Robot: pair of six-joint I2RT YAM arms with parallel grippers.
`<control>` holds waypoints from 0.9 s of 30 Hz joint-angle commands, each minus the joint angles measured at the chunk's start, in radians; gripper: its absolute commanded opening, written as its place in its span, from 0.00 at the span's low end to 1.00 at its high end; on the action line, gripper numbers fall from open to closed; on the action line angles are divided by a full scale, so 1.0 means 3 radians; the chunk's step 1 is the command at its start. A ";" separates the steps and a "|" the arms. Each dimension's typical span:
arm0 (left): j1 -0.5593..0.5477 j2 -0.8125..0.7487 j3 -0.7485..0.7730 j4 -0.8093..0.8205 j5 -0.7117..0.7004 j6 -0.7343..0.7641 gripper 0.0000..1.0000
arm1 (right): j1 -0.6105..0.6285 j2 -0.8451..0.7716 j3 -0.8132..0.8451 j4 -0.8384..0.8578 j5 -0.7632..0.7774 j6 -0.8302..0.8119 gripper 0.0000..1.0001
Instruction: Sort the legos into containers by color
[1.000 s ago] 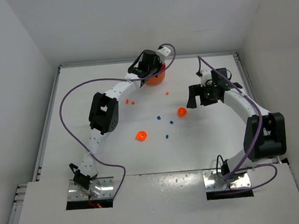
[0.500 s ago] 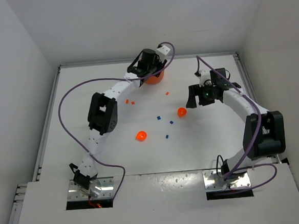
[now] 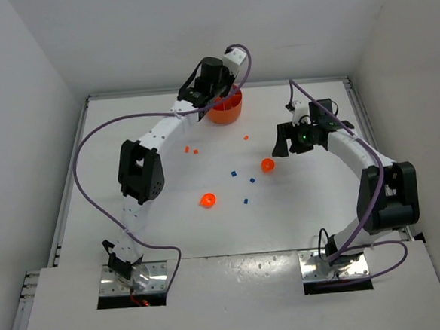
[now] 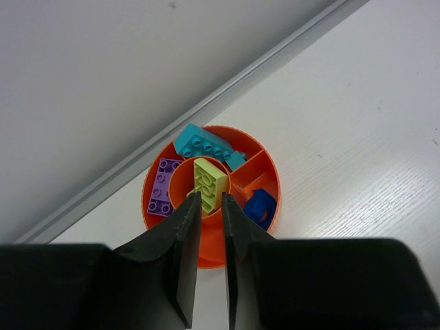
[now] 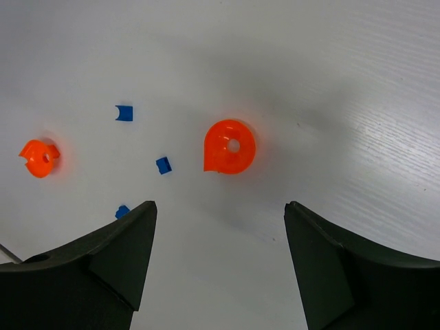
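Observation:
The round orange dish with its containers sits at the back of the table. In the left wrist view the dish holds a lime brick in the middle cup, a cyan brick, a purple brick and a blue piece. My left gripper hangs above the near side of the dish, jaws a narrow slit apart, nothing between them. My right gripper stands wide open and empty just short of an orange rounded piece, which lies mid-table.
A second orange rounded piece lies mid-table, at the left of the right wrist view. Small blue squares are scattered between the two. Tiny orange bits lie left of centre. Walls close the table's far and side edges.
My left gripper has risen and drawn back off the dish, uncovering it; its jaws opened slightly. The right jaws came in slightly; that arm barely moved.

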 commanded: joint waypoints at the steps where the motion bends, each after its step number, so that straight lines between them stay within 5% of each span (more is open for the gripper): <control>1: 0.0032 -0.0010 0.0137 0.0030 -0.0001 -0.0041 0.24 | 0.0022 -0.0087 0.0090 0.0106 -0.0080 0.0015 0.75; 8: 0.0032 0.0026 0.0137 0.0000 -0.0031 -0.0072 0.29 | 0.0022 -0.0025 0.0090 0.0106 -0.0080 0.0015 0.75; 13: 0.0149 -0.0300 -0.0113 -0.0046 -0.0001 -0.0373 0.38 | 0.0211 0.0061 0.0223 0.0167 -0.0029 -0.0087 0.63; 19: 0.0477 -0.1046 -0.0990 -0.0210 0.0234 -0.0670 0.58 | 0.0814 0.0409 0.0540 0.0157 0.0369 -0.0434 0.59; 23: 0.0773 -0.1746 -0.1498 -0.0485 0.0723 -0.0538 0.90 | 0.1111 0.0690 0.0805 0.0040 0.0366 -0.1093 0.58; 27: 0.1106 -0.2186 -0.1893 -0.0787 0.1440 -0.0323 0.94 | 0.1223 0.0910 0.0960 -0.0200 0.0034 -0.1870 0.56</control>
